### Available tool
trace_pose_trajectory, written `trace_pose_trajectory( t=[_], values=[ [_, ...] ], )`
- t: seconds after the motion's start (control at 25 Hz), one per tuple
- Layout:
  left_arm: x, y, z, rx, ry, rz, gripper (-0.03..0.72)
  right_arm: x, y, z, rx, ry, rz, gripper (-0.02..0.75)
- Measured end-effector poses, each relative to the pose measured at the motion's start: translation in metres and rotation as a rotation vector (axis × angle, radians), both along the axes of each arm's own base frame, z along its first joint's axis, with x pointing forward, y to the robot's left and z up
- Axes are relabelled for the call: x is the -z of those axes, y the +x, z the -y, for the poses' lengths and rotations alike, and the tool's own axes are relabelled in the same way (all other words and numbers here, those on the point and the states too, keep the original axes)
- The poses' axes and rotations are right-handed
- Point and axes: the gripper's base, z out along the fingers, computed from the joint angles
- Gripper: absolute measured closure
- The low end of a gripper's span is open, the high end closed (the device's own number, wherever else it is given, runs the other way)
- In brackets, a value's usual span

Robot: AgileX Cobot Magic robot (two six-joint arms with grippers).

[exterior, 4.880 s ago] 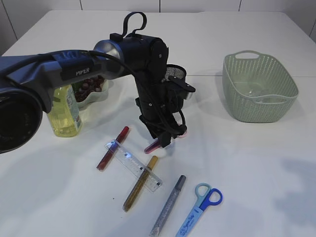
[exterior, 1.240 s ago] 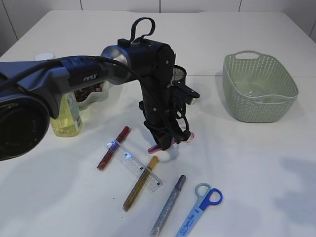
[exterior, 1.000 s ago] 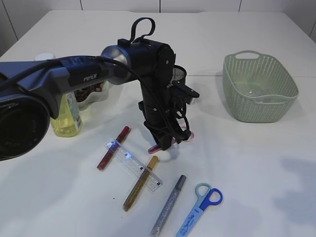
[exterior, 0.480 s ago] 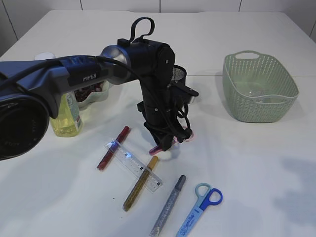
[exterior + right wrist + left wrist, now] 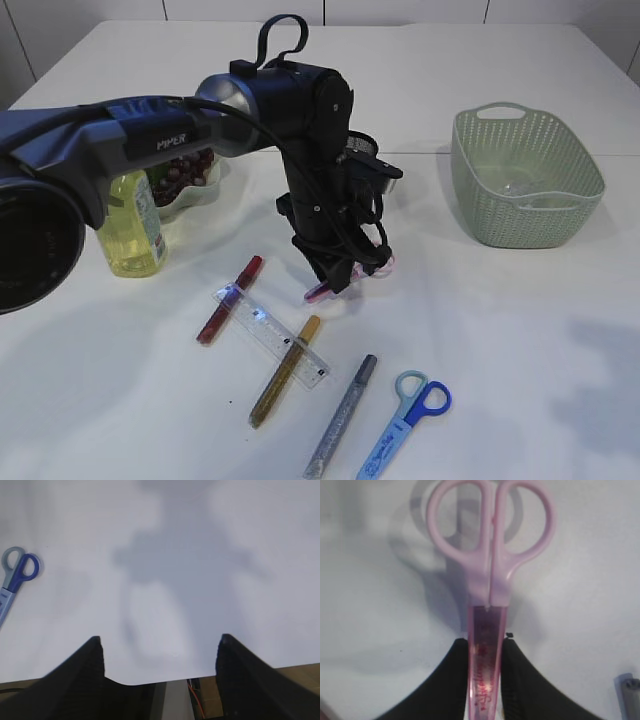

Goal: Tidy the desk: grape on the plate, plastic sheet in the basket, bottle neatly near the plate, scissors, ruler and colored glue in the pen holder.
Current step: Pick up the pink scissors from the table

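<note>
Exterior: left gripper [image 5: 338,283] carries pink scissors [image 5: 352,275] above the table, near the pen holder [image 5: 362,148]; next comes a lift over its rim.
Left wrist: jaws clamp the sheathed blades.
Right wrist: right gripper [image 5: 159,655] wide, empty; blue scissors [image 5: 15,572] beside.

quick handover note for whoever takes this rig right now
Left gripper: shut on the pink scissors, lifted off the table. Right gripper: open, holds nothing.
Done: grapes on the plate, bottle beside it, plastic sheet in the basket.
Left: pink scissors into the pen holder; then blue scissors, ruler and the three glue sticks, all lying on the table.
</note>
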Motion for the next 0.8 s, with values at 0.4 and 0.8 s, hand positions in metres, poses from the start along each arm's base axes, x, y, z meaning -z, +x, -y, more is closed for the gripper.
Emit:
trace_pose_trajectory(
  t=[0.4, 0.8],
  values=[
    [-0.016, -0.002, 0.002, -0.025, -0.041, 0.004, 0.547, -0.003, 0.005, -0.007, 0.005, 0.088, 0.057, 0.195],
    [-0.036, -0.005, 0.004, -0.045, -0.096, 0.004, 0.547, -0.004, 0.009, -0.009, 0.01, 0.116, 0.089, 0.195]
  ],
)
